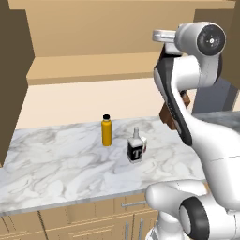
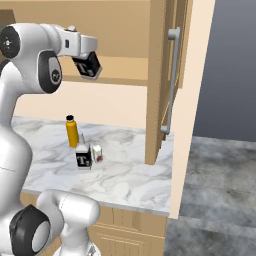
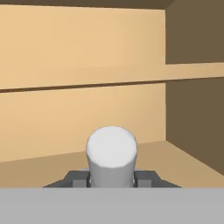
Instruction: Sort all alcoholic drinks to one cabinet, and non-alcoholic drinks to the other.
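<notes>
held bottle (image 3: 112, 157): body hidden behind its cap | gripper (image 3: 112, 178): fingers mostly behind bottle, cut by bottom edge

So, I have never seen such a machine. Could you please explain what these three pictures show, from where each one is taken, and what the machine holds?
It is a white robot arm in a simulated kitchen. Two pictures come from cameras behind the arm, to its left and right. The third looks along its end effector.

On the marble counter stand an orange bottle with a black cap and a pale bottle with a black "T" label.

The end effector is raised in front of the wide wall cabinet, shut on a second "T" bottle. In the hand view, the white rounded shape is this bottle's neck, with the cabinet shelf behind it.

An open cabinet door with a grey bar handle hangs to the right.
</notes>
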Motion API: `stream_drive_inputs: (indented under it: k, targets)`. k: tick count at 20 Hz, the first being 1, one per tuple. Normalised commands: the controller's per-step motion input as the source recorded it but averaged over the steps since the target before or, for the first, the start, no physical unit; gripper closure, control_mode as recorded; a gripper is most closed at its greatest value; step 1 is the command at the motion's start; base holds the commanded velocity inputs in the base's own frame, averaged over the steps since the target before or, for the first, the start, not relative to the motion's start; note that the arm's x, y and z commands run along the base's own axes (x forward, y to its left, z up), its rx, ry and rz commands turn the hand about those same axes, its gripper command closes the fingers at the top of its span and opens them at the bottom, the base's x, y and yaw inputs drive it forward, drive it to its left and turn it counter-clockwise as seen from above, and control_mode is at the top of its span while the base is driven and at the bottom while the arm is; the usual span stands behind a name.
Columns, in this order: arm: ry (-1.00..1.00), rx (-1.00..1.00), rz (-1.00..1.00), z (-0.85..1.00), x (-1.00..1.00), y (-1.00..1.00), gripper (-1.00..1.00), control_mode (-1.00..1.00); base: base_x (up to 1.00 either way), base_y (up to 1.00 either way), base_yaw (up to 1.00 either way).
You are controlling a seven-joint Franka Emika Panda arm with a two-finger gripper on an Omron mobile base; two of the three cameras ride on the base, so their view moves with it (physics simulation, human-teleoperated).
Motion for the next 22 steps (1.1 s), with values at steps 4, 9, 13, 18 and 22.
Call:
stream_drive_inputs:
  k: [4,9,13,18,22]
  targets:
    - [0.0,0.0,0.0,0.0,0.31,0.03,1.0,-1.0,0.0,0.0,0.0]
    - [-0.01,0.0,0.0,0.0,0.3,0.01,1.0,-1.0,0.0,0.0,0.0]
    - [-0.03,0.0,0.0,0.0,0.32,0.02,1.0,-1.0,0.0,0.0,0.0]
    - [-0.04,0.0,0.0,0.0,0.31,0.03,1.0,-1.0,0.0,0.0,0.0]
    - [-0.02,0.0,0.0,0.0,0.32,0.05,1.0,-1.0,0.0,0.0,0.0]
